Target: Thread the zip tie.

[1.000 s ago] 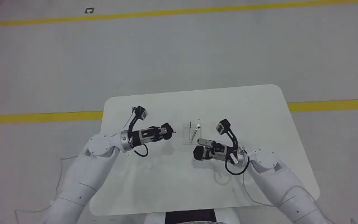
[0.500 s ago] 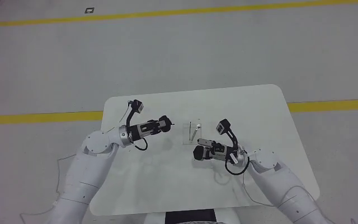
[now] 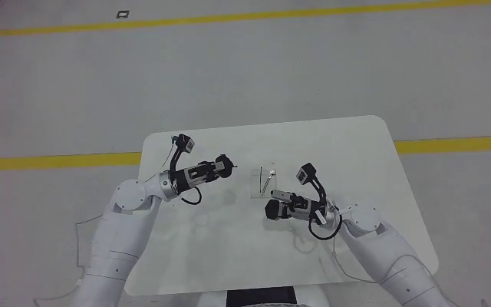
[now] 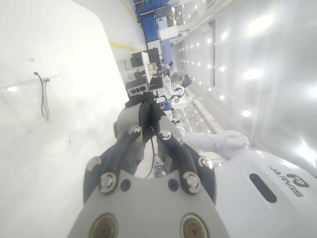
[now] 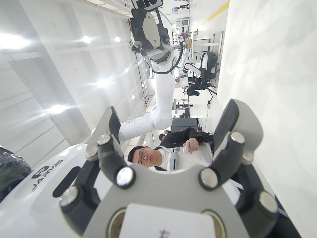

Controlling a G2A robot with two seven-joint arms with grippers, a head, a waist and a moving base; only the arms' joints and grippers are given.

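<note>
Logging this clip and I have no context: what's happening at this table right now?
A two-armed robot works at a white table. The left gripper has its jaws shut on what looks like a thin dark zip tie, held to one side of a clear tray where two more ties lie. The right gripper is by the tray's robot-side edge, jaws wide open and empty. Threading does not appear to have begun.
</note>
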